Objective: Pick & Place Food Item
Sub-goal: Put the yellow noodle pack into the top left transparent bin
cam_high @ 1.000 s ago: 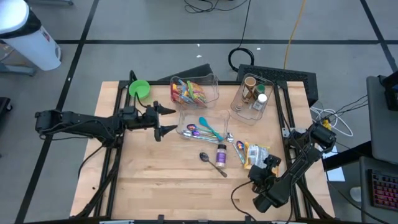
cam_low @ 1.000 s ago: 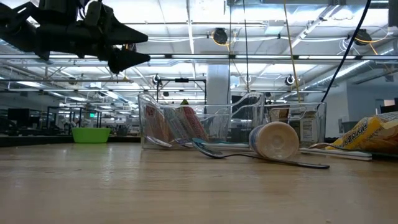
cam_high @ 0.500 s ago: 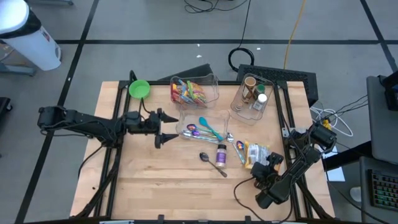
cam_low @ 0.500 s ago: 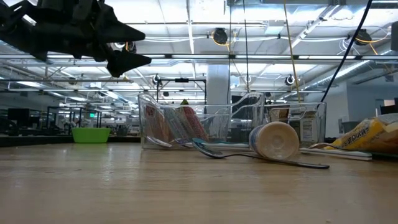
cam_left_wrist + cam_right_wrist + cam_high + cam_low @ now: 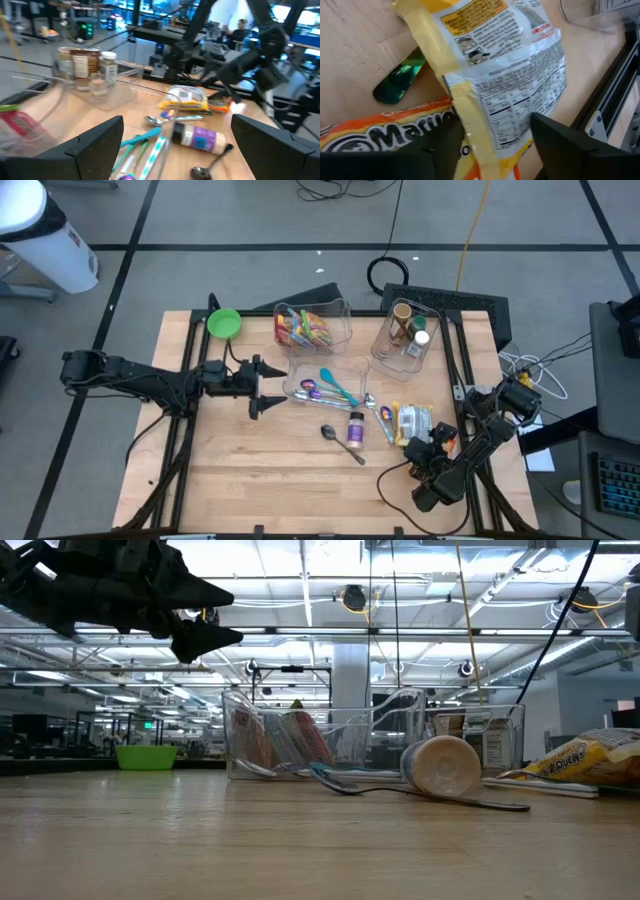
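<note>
The food item here looks to be the yellow snack packet [image 5: 412,423], lying flat near the right edge of the table [image 5: 250,470], just beside a spoon with a green bowl [image 5: 397,81] and on top of an orange wrapper [image 5: 385,130]. It lies on its front with the nutrition panel up, which leaves its near edge free to be pinched from the side.

The right gripper [image 5: 437,442] is down low at that edge. In its wrist view the packet fills the space between the two dark fingers [image 5: 555,135], one on each side of the yellow seam. They stand fairly wide and seem not yet to press on the film, so I judge the grasp is only being set up.

The left gripper [image 5: 262,387] hangs above the table at mid-left, pointing toward the clear tray [image 5: 325,385] of spoons, its fingers spread wide with nothing between them. It seems to be waiting out of the way.

A small purple-labelled bottle [image 5: 356,427] lies on its side near the table's middle.
</note>
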`<state>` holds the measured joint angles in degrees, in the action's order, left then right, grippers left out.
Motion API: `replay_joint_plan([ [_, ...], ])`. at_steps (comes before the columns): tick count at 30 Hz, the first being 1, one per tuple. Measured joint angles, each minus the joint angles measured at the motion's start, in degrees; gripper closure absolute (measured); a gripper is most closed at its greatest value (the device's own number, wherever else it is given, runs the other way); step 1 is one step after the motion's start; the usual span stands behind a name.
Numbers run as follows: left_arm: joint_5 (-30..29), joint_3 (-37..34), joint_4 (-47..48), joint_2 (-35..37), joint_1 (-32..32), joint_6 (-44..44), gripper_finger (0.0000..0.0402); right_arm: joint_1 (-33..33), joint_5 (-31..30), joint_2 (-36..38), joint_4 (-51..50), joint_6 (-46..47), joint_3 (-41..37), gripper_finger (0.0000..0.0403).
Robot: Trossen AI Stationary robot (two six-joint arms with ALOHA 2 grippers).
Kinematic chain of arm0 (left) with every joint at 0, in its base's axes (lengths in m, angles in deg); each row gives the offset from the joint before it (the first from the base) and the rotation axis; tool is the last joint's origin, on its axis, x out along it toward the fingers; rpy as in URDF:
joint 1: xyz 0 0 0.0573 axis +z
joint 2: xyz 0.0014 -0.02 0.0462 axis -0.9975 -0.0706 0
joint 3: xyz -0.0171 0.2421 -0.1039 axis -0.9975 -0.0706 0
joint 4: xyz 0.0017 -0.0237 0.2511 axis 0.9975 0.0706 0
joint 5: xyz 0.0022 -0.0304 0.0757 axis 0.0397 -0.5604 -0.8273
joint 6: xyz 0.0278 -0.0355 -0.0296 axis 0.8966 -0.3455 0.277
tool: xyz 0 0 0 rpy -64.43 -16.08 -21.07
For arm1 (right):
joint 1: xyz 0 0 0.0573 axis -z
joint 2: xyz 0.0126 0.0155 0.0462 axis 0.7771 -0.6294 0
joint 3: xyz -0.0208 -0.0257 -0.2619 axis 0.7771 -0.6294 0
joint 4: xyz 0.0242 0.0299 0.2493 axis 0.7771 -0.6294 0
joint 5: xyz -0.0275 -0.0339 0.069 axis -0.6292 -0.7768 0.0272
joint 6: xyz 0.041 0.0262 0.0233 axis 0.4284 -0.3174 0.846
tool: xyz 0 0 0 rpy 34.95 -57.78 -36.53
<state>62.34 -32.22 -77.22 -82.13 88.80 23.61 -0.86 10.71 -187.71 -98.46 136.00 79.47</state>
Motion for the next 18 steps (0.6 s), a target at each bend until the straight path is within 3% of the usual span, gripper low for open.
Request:
replay_joint_plan([
  [16,-2.18,-0.02,0.00,0.01,0.00,1.04,0.0023,0.07,-0.90,-0.04,0.14,0.91,0.00,0.0382],
  [18,-2.18,-0.02,-0.02,0.01,0.00,0.91,0.0023,0.07,-0.94,-0.04,0.09,0.70,0.03,0.0397],
])
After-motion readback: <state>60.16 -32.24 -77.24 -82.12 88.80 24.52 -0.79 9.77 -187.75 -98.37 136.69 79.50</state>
